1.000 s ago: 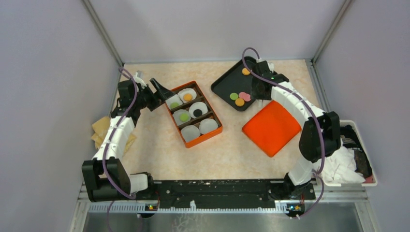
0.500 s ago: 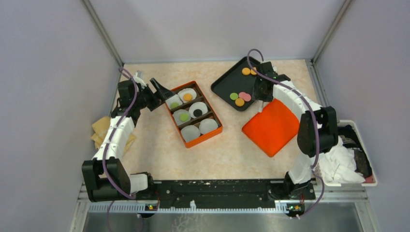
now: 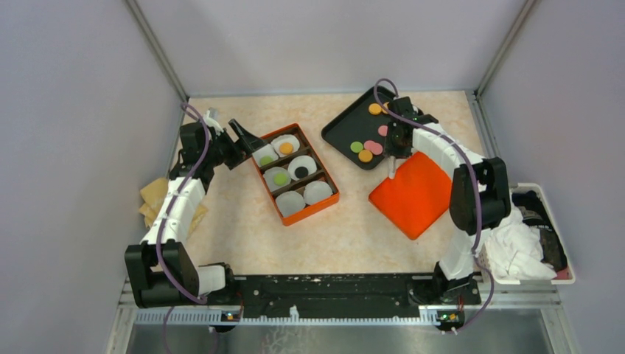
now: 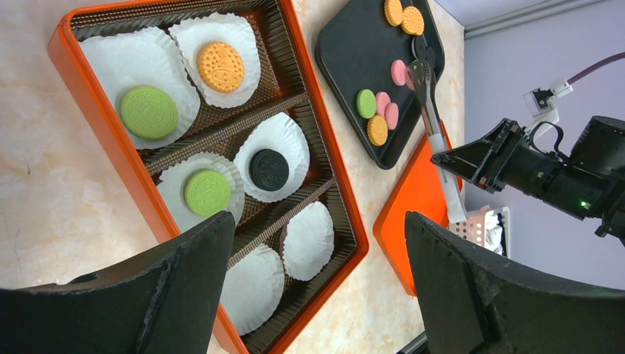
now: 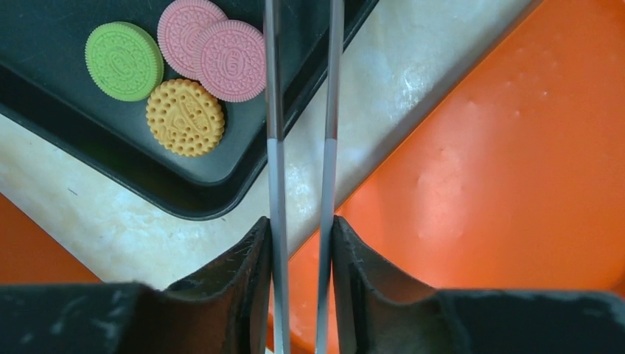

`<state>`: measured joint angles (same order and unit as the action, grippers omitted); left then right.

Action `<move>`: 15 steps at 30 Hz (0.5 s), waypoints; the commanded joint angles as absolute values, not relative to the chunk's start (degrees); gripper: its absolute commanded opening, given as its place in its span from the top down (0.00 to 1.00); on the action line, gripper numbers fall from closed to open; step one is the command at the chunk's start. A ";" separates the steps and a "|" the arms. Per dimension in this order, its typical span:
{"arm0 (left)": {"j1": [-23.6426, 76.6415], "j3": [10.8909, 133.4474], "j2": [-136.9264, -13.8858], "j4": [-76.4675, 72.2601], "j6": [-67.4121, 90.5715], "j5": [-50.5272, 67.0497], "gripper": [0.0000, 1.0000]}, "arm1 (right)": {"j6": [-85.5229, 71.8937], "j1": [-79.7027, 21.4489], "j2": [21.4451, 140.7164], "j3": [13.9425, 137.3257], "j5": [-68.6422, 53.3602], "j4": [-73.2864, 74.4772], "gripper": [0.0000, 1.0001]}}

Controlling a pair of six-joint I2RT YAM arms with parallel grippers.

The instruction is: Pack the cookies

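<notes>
At about one o'clock on the worktop, the right pincer is clamped on the two thin arms of a pair of tongs that reach over the black tray. Their tips run out of the wrist view, so I cannot tell whether they hold anything. Loose cookies lie on that tray: a green, two overlapping pinks and an orange at its six o'clock corner, one pink just beside the tong tips, and two oranges at twelve o'clock. Four more sit in paper cups inside the orange box at eleven o'clock; the two cups at its six o'clock end hold nothing. The left pincer stands wide with nothing in it, just off the box's ten o'clock corner. The likeliest trouble is the tongs themselves. Their arms look smooth and narrow, so they could twist or slide in the grip, and the tips would then miss or flick a flat cookie across the tray. The overlapping pinks could come up together or tip each other. On the way to the box a weakly pinched cookie may drop onto the worktop or the orange lid. A careless release could land on a filled cup or drag a light paper cup out of place. The left pincer, so near the rim, might nudge the box.
</notes>
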<state>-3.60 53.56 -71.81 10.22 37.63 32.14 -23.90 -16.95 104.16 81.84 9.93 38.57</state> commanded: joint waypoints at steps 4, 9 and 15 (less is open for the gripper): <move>-3.38 53.96 -71.92 7.44 38.12 33.31 0.09 | -24.16 -16.61 101.90 85.31 9.00 37.09 0.88; -3.34 53.96 -71.46 7.40 38.25 33.29 0.09 | -23.93 -16.71 99.51 85.88 7.47 37.28 0.90; -3.32 54.14 -71.31 7.51 38.40 33.40 0.09 | -23.28 -17.02 96.69 85.71 4.81 36.58 0.89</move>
<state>-3.60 53.56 -71.81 10.20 37.87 32.18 -24.03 -16.97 102.30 82.59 6.76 38.72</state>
